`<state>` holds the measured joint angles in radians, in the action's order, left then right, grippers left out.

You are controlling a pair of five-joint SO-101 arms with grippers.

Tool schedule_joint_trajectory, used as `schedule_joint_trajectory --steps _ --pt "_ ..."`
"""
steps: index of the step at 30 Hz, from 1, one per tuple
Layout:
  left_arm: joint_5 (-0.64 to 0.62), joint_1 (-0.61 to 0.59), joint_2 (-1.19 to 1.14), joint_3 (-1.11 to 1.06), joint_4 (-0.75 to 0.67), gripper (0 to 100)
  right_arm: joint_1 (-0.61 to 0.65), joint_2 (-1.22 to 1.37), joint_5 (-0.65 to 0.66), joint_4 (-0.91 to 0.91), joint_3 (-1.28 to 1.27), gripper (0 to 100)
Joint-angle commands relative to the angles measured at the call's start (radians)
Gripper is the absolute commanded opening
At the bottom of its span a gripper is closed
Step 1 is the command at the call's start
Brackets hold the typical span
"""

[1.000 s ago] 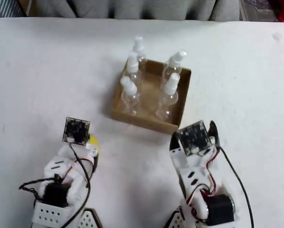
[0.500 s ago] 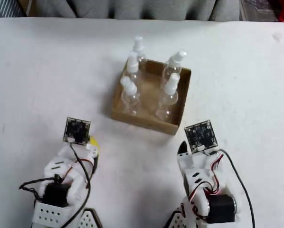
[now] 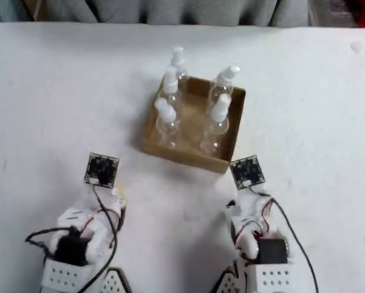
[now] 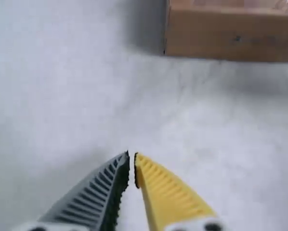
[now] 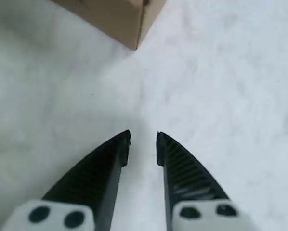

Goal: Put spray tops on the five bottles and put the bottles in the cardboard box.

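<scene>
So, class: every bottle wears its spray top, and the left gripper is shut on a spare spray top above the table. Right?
Not quite. The left gripper is shut on nothing: the left wrist view shows its fingers meeting above the table with no spare top between them. Every bottle does wear its spray top.

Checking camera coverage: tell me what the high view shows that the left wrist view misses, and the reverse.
High view: five bottles with spray tops, grouped at the cardboard box. Left wrist view: the left gripper from behind, its toothed grey and yellow fingers shut together. Both: the box's outer wall and the white table.
</scene>
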<state>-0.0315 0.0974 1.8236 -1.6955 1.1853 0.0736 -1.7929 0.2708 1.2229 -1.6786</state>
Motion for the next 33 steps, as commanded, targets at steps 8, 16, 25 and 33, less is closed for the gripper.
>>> schedule_joint_trajectory --steps 8,16,25,33 --pt "0.003 -0.002 0.012 0.003 0.103 2 -0.076 -0.007 0.003 0.045 -0.012 5.3" --pt "0.003 -0.002 0.012 0.003 0.103 2 -0.073 -0.007 0.003 0.045 -0.012 5.3" --pt "0.003 -0.002 0.012 0.003 0.103 2 -0.074 -0.007 0.003 0.045 -0.012 5.3" --pt "0.003 -0.002 0.012 0.003 0.103 2 -0.073 -0.007 0.003 0.045 -0.012 5.3"
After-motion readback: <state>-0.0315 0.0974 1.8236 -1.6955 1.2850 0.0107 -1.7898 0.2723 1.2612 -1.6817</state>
